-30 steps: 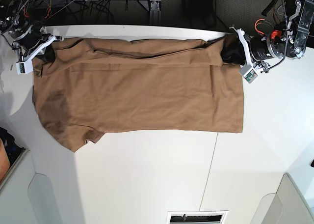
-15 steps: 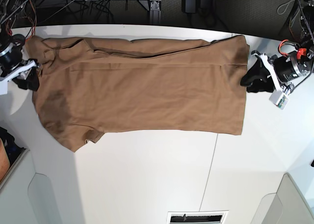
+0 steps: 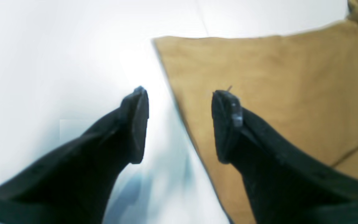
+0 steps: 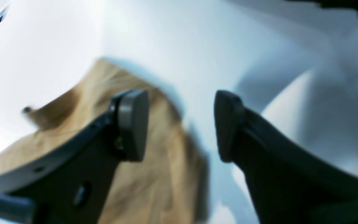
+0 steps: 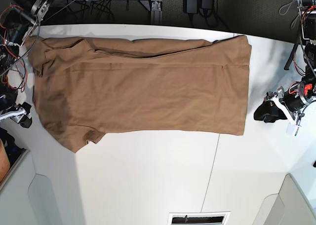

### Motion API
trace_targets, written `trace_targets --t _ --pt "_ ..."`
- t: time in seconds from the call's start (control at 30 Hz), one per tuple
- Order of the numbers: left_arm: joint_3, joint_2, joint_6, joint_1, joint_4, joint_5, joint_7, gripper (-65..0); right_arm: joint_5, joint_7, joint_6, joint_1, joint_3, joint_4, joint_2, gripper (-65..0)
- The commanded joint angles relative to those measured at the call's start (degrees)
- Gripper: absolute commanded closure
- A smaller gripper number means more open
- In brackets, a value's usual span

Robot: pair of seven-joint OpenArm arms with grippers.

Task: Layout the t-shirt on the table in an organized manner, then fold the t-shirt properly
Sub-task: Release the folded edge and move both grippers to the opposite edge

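Tan-brown soft cotton t-shirt (image 5: 143, 89) lies spread flat across the upper half of the large smooth white counter (image 5: 158, 180), its long axis running from 9 to 3 o'clock in the base view, one short sleeve poking out toward 7 o'clock. A fold ridge runs along its upper part near 12 o'clock.

Half a second earlier both hands sat right against the shirt's two ends; now both have drawn away. The left hand (image 5: 269, 112) has moved from the shirt's 3 o'clock edge down toward 4 o'clock and stands apart from the cloth over bare counter. In its wrist view the left hand (image 3: 179, 124) shows its two black fingers spread apart with nothing between them, the shirt's straight edge below.

The right hand (image 5: 19, 117) has slipped toward 8 o'clock, near the counter's edge and just off the shirt. Its wrist view shows the right hand (image 4: 180, 126) likewise spread and empty, blurred tan cloth beneath one finger.
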Motion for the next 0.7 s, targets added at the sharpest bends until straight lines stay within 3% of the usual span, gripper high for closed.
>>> trace_targets --t 0.0,0.3,0.5,0.67 --pt "0.48 -1.03 -0.54 -2.58 -1.64 -0.96 -1.73 -35.1 0.24 1.70 0.15 2.58 0.13 -1.18 1.55 -33.6" --pt "2.67 3.98 -0.54 -15.54 -22.27 0.98 -4.22 -35.0 -1.27 2.82 0.24 6.14 0.02 -13.09 3.26 -33.6" --pt "2.67 8.22 -0.54 -17.40 -25.35 1.22 -3.87 -35.0 -1.20 2.80 0.44 6.14 0.02 -14.80 2.97 -33.6" --pt "2.67 9.51 -0.54 -17.42 -25.35 1.64 -3.52 -35.0 -0.94 2.82 1.20 6.16 0.02 -15.02 1.57 -33.6"
